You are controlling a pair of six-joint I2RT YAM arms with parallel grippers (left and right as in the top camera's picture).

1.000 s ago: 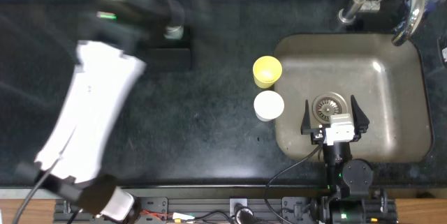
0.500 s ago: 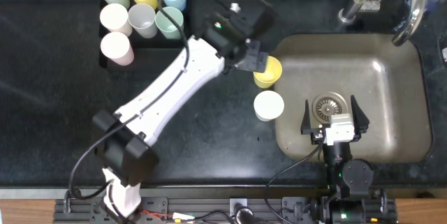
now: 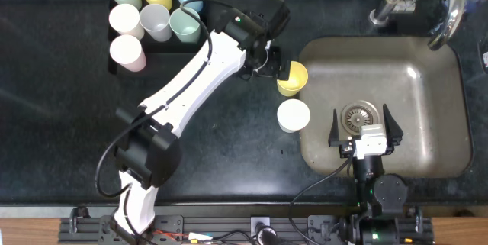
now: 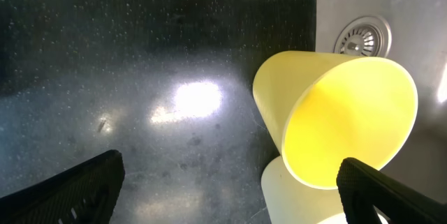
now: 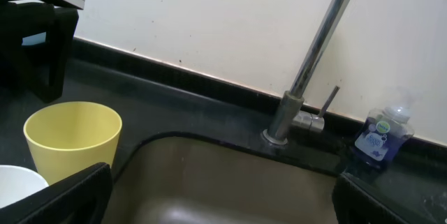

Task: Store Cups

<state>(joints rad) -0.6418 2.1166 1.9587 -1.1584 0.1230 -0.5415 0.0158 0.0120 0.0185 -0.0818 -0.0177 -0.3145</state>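
1. The yellow cup [image 3: 292, 78] is seen upright on the tabletop [image 3: 229, 146], just beside the left rim of the sink [image 3: 427, 107]. A white cup [image 3: 293, 114] is set just nearer.
2. The left tool [image 3: 268, 53] is held just left of the yellow cup, with its fingers spread wide and nothing clamped.
3. The right tool [image 3: 364, 125] is held over the sink by the drain [image 3: 358, 112], with its fingers apart.
4. Bare tabletop is left open to the left and on the near side. Stored cups [image 3: 155, 20] are grouped at the far left.
5. A soap bottle [image 5: 383, 137] is placed right of the faucet [image 5: 314, 56]. The print on its label cannot be read.
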